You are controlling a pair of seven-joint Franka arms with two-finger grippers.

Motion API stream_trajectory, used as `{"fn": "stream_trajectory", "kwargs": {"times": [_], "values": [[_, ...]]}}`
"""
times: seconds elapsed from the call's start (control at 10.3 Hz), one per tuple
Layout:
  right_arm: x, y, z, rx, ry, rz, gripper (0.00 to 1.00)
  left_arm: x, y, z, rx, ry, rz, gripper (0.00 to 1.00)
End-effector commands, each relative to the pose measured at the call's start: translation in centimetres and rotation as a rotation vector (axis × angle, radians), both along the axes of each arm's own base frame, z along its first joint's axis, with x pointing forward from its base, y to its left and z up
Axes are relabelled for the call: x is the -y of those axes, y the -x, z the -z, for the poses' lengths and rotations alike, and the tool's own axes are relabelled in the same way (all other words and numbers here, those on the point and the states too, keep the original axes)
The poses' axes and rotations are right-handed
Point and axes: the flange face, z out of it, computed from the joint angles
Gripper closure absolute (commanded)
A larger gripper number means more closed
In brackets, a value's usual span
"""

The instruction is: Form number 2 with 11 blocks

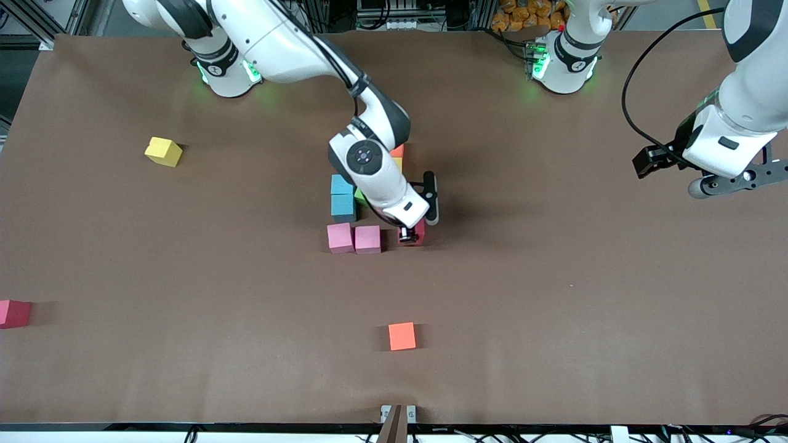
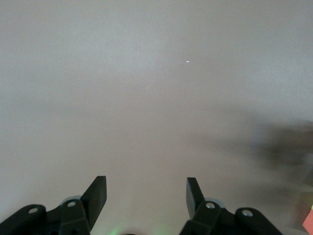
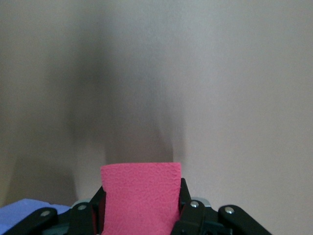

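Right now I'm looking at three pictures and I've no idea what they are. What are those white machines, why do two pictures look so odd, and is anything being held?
The white machines are two robot arms bolted to a brown table, each ending in a two-finger gripper. The big picture looks down from a high camera facing them. The other two come from small cameras on the arms' wrists, looking past the fingers. The right gripper is shut on a pink block, low beside a cluster of blocks mid-table: two blue, two pink, with green, yellow and orange partly hidden under the arm. Loose blocks lie apart: a yellow block, an orange block and a red block. The left gripper waits open and empty.
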Motion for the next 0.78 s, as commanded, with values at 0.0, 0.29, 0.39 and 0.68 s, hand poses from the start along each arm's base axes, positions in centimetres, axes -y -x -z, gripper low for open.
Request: {"fn": "stream_trajectory", "kwargs": {"times": [0.0,0.29,0.39,0.68], "values": [[1.3,-0.4,0.0,-0.079,-0.079,0.066,1.0,-1.0,1.8,-2.0,0.021,0.033,0.007,0.26],[2.4,-1.3,0.2,-0.09,-0.096,0.076,1.0,-4.1,4.0,-2.3,0.098,0.065,-0.055,0.25],[3.1,-1.8,0.3,-0.086,-0.094,0.065,1.0,-4.6,3.9,-2.5,0.104,0.069,-0.065,0.25],[5.0,-2.5,1.7,-0.121,-0.107,0.085,1.0,-6.6,3.1,-3.3,0.124,0.107,-0.11,0.25]]}}
